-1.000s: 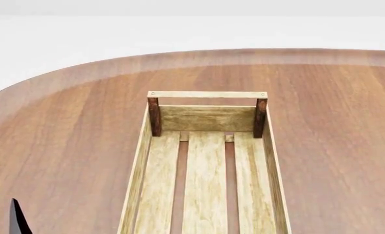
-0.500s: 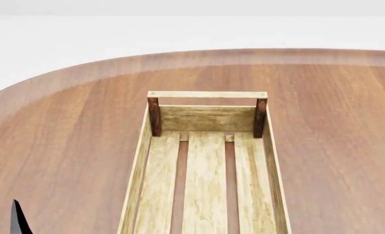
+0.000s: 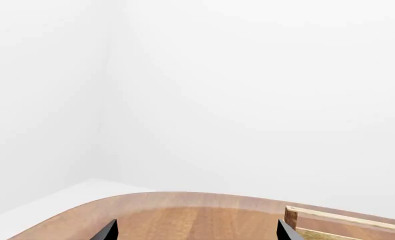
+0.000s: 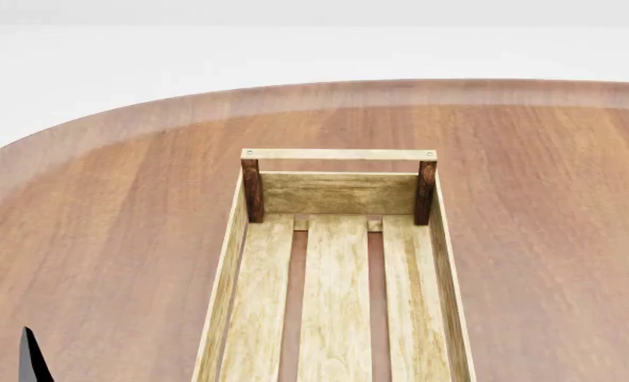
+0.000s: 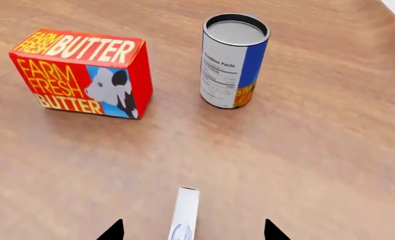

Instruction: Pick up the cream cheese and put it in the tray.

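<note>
Hovering over the brown wooden table (image 5: 331, 150), the right gripper (image 5: 192, 231) had its black fingertips (image 5: 112, 231) spread wide, with the small flat white cream cheese box (image 5: 185, 212) lying right between them, not gripped. Beyond it sat a red-orange butter box (image 5: 81, 72) and an upright blue-orange can (image 5: 234, 60). The left gripper (image 3: 196, 231) was wide too, near the light-wood slatted tray (image 4: 336, 191), which held nothing.

From the head camera the tray (image 4: 336, 263) runs off the bottom edge, so its near end is unseen, and only one dark fingertip of the left gripper (image 3: 196, 234) pokes in. In both wrist views just the fingertips show. The cream cheese (image 5: 185, 214) is cut off by the frame, its logo partly lost.
</note>
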### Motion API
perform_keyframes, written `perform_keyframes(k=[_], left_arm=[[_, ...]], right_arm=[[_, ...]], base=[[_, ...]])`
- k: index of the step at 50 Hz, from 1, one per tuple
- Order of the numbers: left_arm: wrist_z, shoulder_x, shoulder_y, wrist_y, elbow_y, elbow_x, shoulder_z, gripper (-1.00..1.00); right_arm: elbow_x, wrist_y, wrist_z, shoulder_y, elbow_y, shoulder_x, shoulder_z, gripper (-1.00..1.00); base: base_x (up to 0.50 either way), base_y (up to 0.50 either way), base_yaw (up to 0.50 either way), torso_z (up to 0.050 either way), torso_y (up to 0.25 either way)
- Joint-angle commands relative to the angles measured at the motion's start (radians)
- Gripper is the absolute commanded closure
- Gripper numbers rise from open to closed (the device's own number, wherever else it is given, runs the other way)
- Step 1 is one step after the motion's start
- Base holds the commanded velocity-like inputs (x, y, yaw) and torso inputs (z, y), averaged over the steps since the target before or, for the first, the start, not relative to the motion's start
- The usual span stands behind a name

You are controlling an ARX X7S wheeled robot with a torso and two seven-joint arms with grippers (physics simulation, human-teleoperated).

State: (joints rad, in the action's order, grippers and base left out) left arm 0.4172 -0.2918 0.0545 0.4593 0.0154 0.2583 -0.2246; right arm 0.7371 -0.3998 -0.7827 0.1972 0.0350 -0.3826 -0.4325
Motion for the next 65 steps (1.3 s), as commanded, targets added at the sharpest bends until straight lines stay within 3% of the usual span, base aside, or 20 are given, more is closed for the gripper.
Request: perform_keyframes(k=[1, 60, 61, 65], left_arm=[[0.002, -0.002, 0.0, 0.002, -0.001, 0.003, -0.002, -1.0], [0.021, -0.015, 0.003, -0.001, 0.009, 0.001, -0.013, -1.0], [0.021, -0.015, 0.003, -0.002, 0.009, 0.001, -0.013, -1.0], [0.022, -0.016, 0.004, 0.0, 0.011, 0.002, -0.014, -1.0]], right_arm=[[0.008, -0.001, 0.033, -0.046, -0.086, -0.003, 0.012, -1.0], [-0.013, 0.013, 0.106, -0.173, -0.351, -0.02, 0.05, -1.0], [-0.015, 0.016, 0.108, -0.174, -0.356, -0.02, 0.052, 1.0], [-0.016, 0.025, 0.108, -0.171, -0.352, -0.017, 0.049, 1.0]], base=[[0.0, 0.0, 0.0, 0.0, 0.0], [0.0, 0.0, 0.0, 0.0, 0.0], [0.0, 0.0, 0.0, 0.0, 0.0], [0.0, 0.0, 0.0, 0.0, 0.0]])
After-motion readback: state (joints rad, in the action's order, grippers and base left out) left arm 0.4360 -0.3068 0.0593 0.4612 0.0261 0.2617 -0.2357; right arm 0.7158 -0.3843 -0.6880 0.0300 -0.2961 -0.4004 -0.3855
